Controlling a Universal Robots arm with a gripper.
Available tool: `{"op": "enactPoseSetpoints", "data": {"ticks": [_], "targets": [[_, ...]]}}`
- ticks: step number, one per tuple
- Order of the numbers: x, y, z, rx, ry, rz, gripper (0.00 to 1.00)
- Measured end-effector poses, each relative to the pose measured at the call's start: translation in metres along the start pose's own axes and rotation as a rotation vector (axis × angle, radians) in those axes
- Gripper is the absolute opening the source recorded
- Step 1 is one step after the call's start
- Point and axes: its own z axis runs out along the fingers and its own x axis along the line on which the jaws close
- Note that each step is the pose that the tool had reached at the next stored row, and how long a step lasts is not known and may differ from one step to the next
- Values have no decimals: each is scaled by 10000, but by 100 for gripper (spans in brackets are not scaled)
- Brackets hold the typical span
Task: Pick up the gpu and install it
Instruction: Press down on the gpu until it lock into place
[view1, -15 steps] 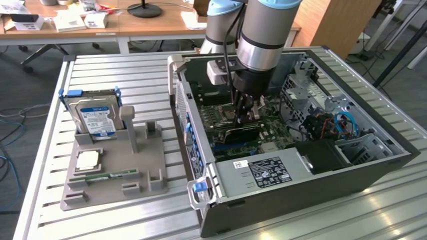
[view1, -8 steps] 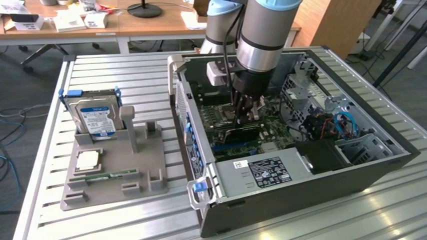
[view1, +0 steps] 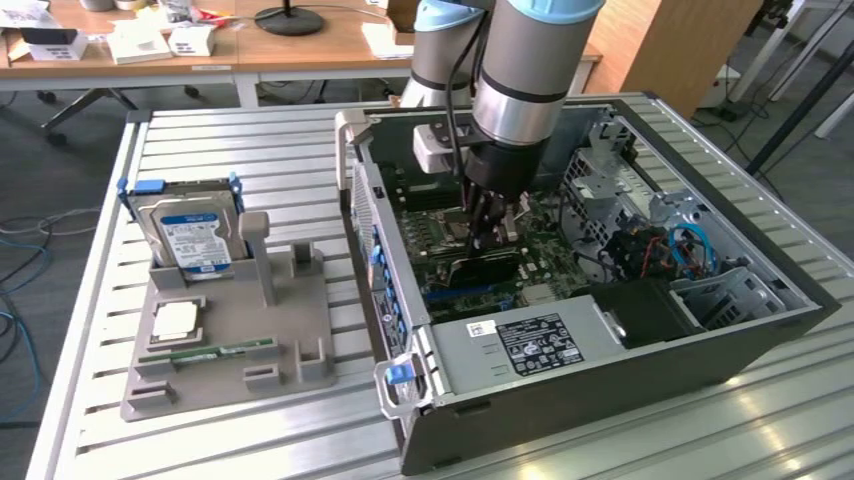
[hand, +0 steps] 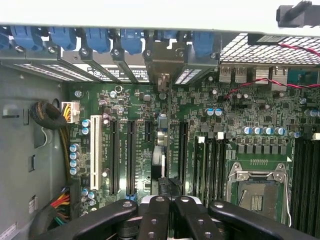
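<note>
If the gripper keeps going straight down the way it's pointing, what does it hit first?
Most likely the gpu, standing edge-on directly below the gripper, then the motherboard under it. How much gap is left is unclear.

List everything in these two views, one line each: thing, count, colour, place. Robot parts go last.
computer case: 1, dark grey, open on the slatted table, the exterior view's right
motherboard: 1, green, inside the case
gpu: 1, dark board, standing edge-on over the motherboard slots, under the claw
power supply: 1, silver with black label, near corner of the case
parts holder: 1, grey, on the table at the exterior view's left
hard drive: 1, silver with blue-white label, upright in the holder
RAM stick: 1, green, lying in the holder
slatted table: 1, silver
robot arm: 1, grey and light blue, reaching into the case
claw: 1, black, at the gpu
</note>
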Motion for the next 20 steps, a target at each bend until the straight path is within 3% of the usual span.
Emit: {"op": "enactPoseSetpoints", "data": {"ticks": [20], "targets": [[1, 0, 41, -2, -1, 0, 10]]}}
